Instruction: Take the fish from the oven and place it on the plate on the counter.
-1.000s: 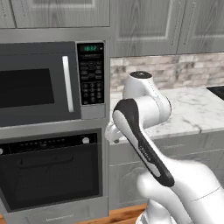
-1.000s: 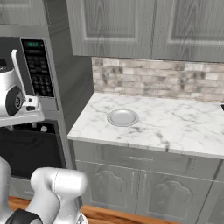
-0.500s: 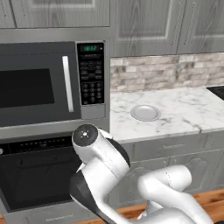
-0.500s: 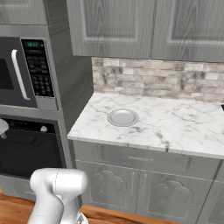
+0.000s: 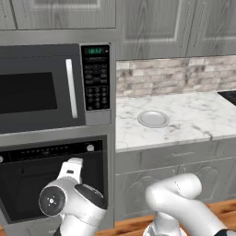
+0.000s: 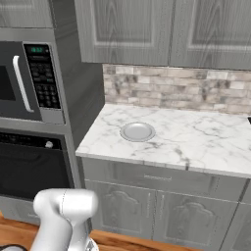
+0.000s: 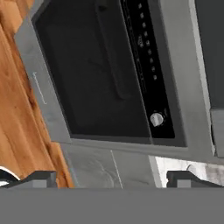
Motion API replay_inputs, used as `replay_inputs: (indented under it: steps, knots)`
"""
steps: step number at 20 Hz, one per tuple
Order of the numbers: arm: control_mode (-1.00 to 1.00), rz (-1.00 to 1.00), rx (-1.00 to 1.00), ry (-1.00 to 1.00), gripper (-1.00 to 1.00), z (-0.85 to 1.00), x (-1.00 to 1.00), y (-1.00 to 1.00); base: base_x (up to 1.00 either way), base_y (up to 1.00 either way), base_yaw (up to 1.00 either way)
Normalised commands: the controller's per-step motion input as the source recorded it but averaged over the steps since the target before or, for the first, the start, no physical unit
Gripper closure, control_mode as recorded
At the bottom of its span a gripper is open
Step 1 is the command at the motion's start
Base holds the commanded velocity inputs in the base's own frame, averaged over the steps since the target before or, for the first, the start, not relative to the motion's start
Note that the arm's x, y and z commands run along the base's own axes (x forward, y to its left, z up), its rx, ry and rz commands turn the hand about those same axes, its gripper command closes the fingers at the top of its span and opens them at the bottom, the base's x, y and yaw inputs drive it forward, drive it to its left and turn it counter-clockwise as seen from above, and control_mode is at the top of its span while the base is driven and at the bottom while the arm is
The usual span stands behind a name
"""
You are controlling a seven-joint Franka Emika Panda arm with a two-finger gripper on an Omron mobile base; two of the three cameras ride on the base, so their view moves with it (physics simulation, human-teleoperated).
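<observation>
1. The oven (image 5: pixel 50 184) fills the lower left of the left base view, under the microwave (image 5: pixel 46 87); its dark glass door looks shut, with a black control strip and a round knob (image 7: pixel 156 119) that the hand view shows rolled on its side; wood floor (image 7: pixel 17 109) runs down the left of that view.
2. The counter (image 6: pixel 206 142), a white marble slab with grey veins, spans the centre right of the right base view over grey cabinets; a brick backsplash rises behind it.
3. The arm (image 5: pixel 73 207) bends low in the lower left of the left base view, in front of the oven door.
4. The plate (image 6: pixel 138 131) sits bare on the counter, left of centre in the right base view, well apart from the hand.
5. The gripper (image 7: pixel 113 178) shows as two dark tips at the bottom of the hand view, spread wide apart with nothing between them; it faces the oven front.
6. The fish cannot be made out through the dark glass; it is presumably inside.
7. Judging from this, the task has barely begun; opening the door, taking the fish and plating it all remain.
</observation>
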Motion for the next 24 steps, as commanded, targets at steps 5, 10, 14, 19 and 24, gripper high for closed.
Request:
replay_inputs:
  steps: [5,10,14,19,24]
  knots:
    - [-1.0,0.25,-0.3,-0.2,-1.0,-0.56,0.46,0.48,0.0,0.0,0.0]
    - [-1.0,0.22,-0.3,-0.24,-1.0,-0.56,0.68,0.38,0.0,0.0,0.0]
    - [-1.0,0.14,-0.2,-0.21,-1.0,-0.3,0.68,0.35,0.0,0.0,0.0]
    - [-1.0,0.01,-0.02,-0.19,-1.0,-0.27,0.54,0.47,0.0,0.0,0.0]
    - [-1.0,-0.04,0.02,-0.12,-1.0,-0.22,0.28,0.37,0.0,0.0,0.0]
